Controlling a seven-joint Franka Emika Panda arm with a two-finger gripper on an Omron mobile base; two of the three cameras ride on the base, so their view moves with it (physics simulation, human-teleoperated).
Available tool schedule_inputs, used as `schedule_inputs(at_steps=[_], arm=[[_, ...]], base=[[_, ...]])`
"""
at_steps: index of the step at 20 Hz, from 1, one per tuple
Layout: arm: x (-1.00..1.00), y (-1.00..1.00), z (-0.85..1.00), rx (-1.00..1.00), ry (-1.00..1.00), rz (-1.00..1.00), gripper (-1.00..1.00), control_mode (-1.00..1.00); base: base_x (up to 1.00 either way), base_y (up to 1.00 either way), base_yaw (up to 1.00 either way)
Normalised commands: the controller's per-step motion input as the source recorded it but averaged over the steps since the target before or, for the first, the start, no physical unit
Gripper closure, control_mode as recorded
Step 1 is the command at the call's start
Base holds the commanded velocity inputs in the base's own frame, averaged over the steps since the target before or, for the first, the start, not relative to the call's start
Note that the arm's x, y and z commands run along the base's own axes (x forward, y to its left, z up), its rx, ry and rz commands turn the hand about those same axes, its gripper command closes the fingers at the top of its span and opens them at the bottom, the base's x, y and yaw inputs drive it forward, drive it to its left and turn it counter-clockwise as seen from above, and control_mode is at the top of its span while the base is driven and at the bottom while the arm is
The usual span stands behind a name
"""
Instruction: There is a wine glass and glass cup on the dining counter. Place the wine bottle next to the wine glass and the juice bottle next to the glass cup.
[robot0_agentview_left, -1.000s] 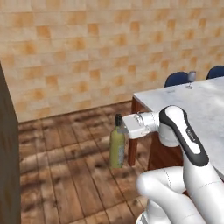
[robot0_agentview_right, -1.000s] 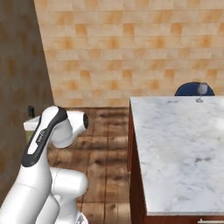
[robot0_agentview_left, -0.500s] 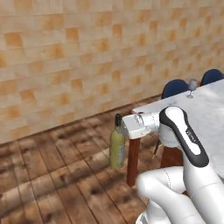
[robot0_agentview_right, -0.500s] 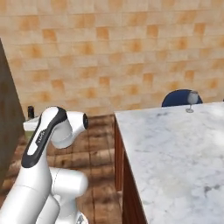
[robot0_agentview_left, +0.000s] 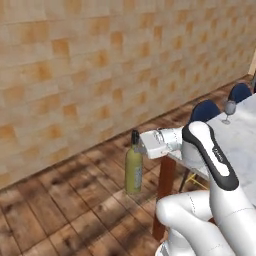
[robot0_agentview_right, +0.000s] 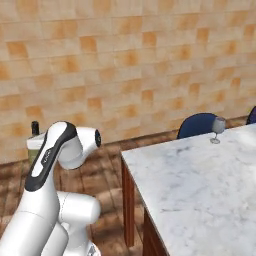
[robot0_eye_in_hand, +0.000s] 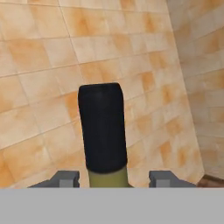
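Olive wine bottle hangs upright mid-frame, gripper clamped on its neck. Wine glass stands at the dining counter's far edge

White robot arm with dark trim, rendered in smooth plastic.

The arm is glossy white, built of rounded, bulbous segments. A long dark grey band with faint pale lettering runs along the upper link, curving from about 11 o'clock down to 5 o'clock in the left base view, and from 1 o'clock to 7 o'clock in the right base view. A small dark disc caps the joint. The wrist ends in a boxy pale grey block. Two small grey fingertips are squared off.
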Motion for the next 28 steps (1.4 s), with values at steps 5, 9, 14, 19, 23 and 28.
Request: schedule_inputs(at_steps=[5, 9, 14, 19, 23, 28], arm=[[0.00, 0.00, 0.00, 0.00, 0.00, 0.00, 1.00, 1.00], [0.00, 0.00, 0.00, 0.00, 0.00, 0.00, 1.00, 1.00], [0.00, 0.00, 0.00, 0.00, 0.00, 0.00, 1.00, 1.00], [0.00, 0.00, 0.00, 0.00, 0.00, 0.00, 1.00, 1.00], [0.00, 0.00, 0.00, 0.00, 0.00, 0.00, 1.00, 1.00], [0.00, 0.00, 0.00, 0.00, 0.00, 0.00, 1.00, 1.00]], base=[[0.75, 0.36, -0.39], [0.62, 0.33, -0.55], [0.57, 0.32, -0.59], [0.58, 0.33, -0.58], [0.59, 0.36, -0.53], [0.43, 0.23, -0.40]])
